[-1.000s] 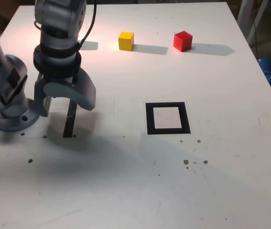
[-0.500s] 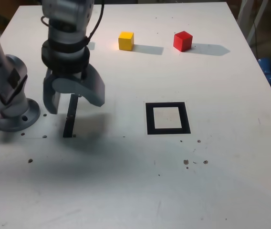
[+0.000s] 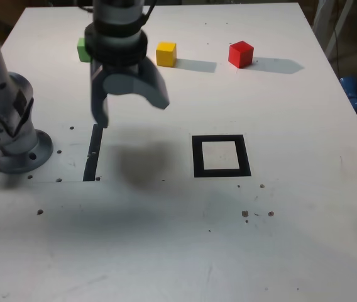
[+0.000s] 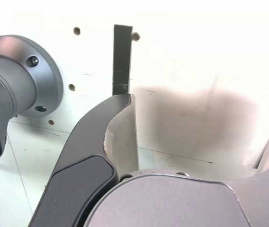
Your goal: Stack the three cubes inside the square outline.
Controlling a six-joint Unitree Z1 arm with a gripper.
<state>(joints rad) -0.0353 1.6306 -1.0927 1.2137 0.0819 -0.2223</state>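
- Grey hand [image 3: 130, 104] hangs wide apart and empty above the desk [image 3: 304, 207].
- Green cube [image 3: 82, 50], yellow cube [image 3: 166, 53] and red cube [image 3: 241, 54] sit well apart from the square outline [image 3: 221, 156].
- Risk: descending off-centre may knock the half-hidden green cube away.

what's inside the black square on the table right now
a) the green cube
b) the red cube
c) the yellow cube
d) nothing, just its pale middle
d: the black square holds only its pale middle, while the green cube, the yellow cube and the red cube all sit apart from it along the far side of the table.
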